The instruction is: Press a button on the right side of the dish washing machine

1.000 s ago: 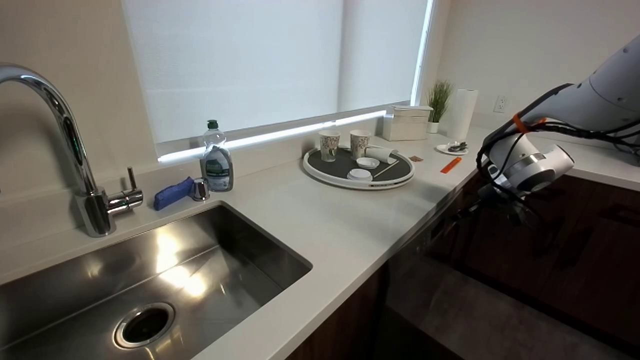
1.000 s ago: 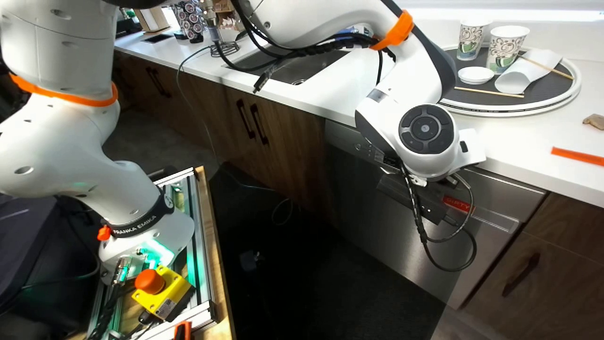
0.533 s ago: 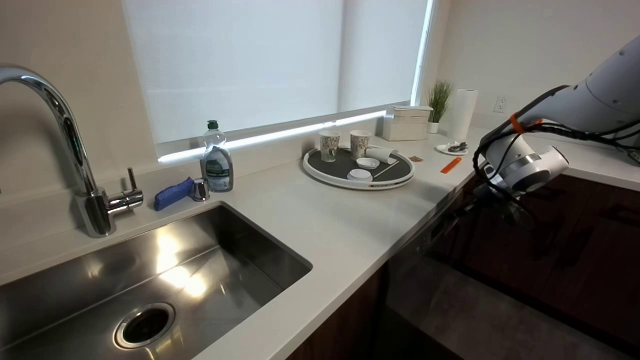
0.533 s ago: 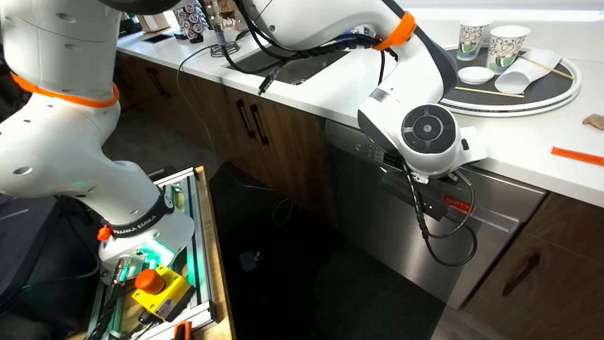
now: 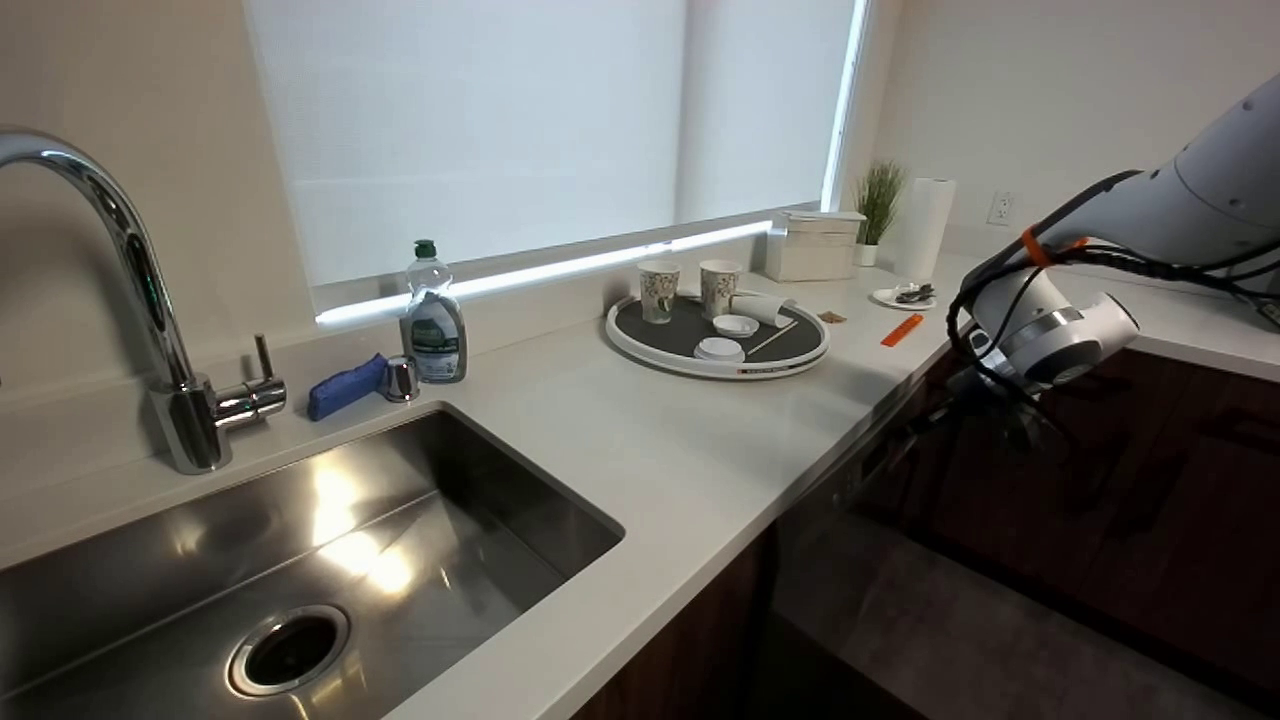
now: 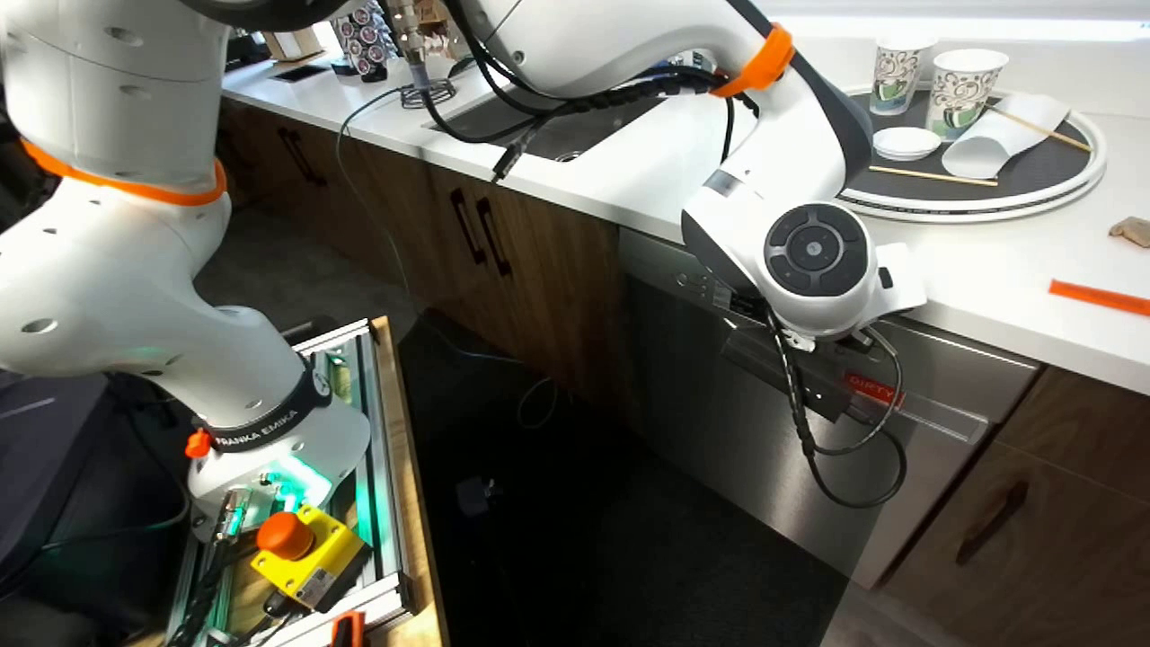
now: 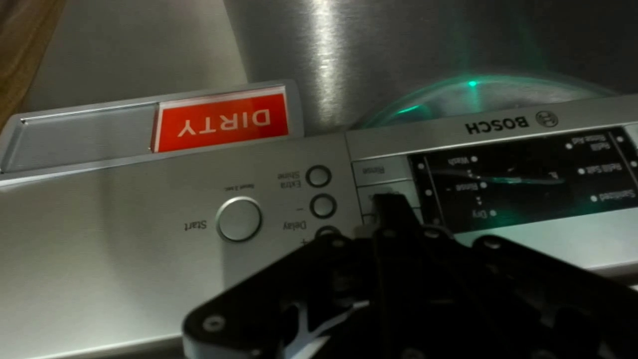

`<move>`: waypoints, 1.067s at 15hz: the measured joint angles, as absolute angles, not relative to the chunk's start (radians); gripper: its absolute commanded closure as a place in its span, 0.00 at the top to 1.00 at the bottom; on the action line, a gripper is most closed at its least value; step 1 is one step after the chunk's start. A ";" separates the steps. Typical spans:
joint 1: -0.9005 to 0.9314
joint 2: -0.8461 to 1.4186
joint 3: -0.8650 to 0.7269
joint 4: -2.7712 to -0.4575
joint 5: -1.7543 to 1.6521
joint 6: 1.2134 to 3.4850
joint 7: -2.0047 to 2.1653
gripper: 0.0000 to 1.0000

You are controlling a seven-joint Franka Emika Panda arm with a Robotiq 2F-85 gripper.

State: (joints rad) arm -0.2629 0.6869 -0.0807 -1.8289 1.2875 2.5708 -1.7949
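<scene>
The dish washing machine (image 6: 764, 458) is a smooth grey metal front under the counter. Its control strip fills the wrist view (image 7: 149, 269), where the lettering stands upside down. It shows a round Start button (image 7: 239, 219), small round buttons (image 7: 323, 205), a Rinse button (image 7: 381, 170) and a dark display (image 7: 528, 179). My gripper (image 7: 391, 202) is shut and empty, fingers together. Its tip lies over the rectangular button beside Rinse; I cannot tell whether it touches. The fingers hide the buttons beyond. In an exterior view the gripper (image 5: 910, 435) points at the front; the arm's wrist hides its fingers in an exterior view (image 6: 813, 270).
A red DIRTY sign (image 7: 222, 122) sits on the dish washing machine's front. The white counter edge (image 6: 988, 337) overhangs just above the gripper. A round tray (image 5: 720, 370) with cups stands on the counter. A cable loop (image 6: 853, 503) hangs from the wrist.
Over the first half second the arm shifts slightly, leftward in an exterior view, toward the counter and the dish washing machine. Over the last half second it stays almost still.
</scene>
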 measured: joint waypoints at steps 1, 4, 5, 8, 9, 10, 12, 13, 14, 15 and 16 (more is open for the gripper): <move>-0.263 0.687 -0.080 -1.829 1.288 2.571 -1.795 0.00; -0.269 0.687 -0.075 -1.830 1.302 2.571 -1.795 0.00; -0.273 0.687 -0.071 -1.832 1.317 2.570 -1.795 0.00; -0.288 0.688 -0.061 -1.836 1.364 2.562 -1.795 0.00; -0.289 0.688 -0.061 -1.837 1.378 2.559 -1.795 0.00; -0.291 0.689 -0.061 -1.838 1.389 2.555 -1.795 0.00; -0.293 0.689 -0.061 -1.840 1.408 2.549 -1.795 0.00; -0.294 0.690 -0.061 -1.840 1.416 2.548 -1.795 0.00; -0.294 0.690 -0.061 -1.841 1.421 2.547 -1.795 0.00; -0.294 0.690 -0.061 -1.841 1.423 2.547 -1.795 0.00; -0.294 0.690 -0.062 -1.841 1.423 2.547 -1.795 0.00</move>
State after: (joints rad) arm -0.2937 0.6895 -0.0620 -1.8414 1.4227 2.5466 -1.7951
